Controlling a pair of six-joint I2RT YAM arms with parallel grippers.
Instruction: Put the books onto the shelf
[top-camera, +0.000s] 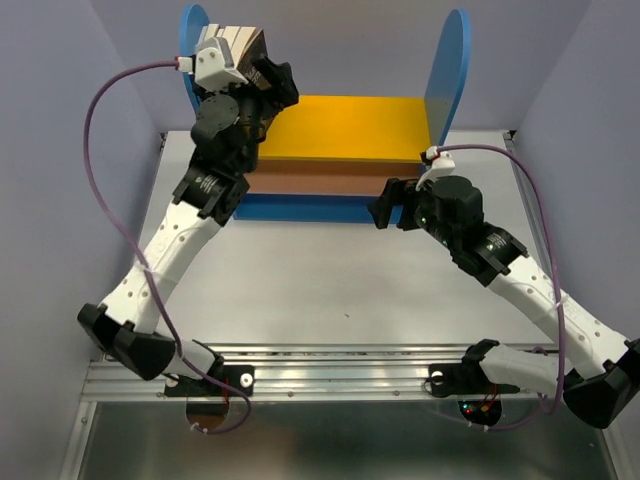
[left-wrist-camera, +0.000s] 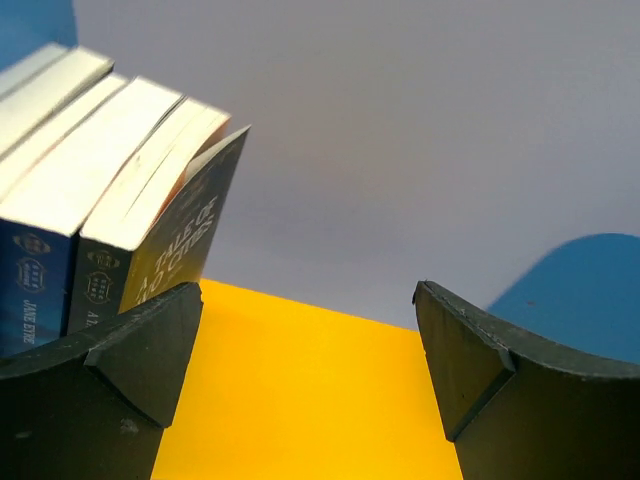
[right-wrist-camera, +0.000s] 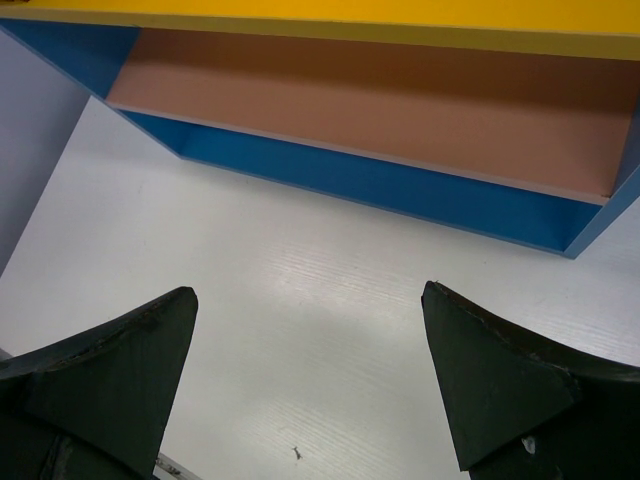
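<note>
While the left arm reaches high over the shelf, the left claw gapes empty beside the books — at least four, leaning on the yellow board against the blue side panel — and the right claw hangs released, well above the table.

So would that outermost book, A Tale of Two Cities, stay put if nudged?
Probably not. A Tale of Two Cities stands last in the row, nothing propping its open side, so it could tip onto the yellow board. Its cover splays outward, so likely light and floppy.
</note>
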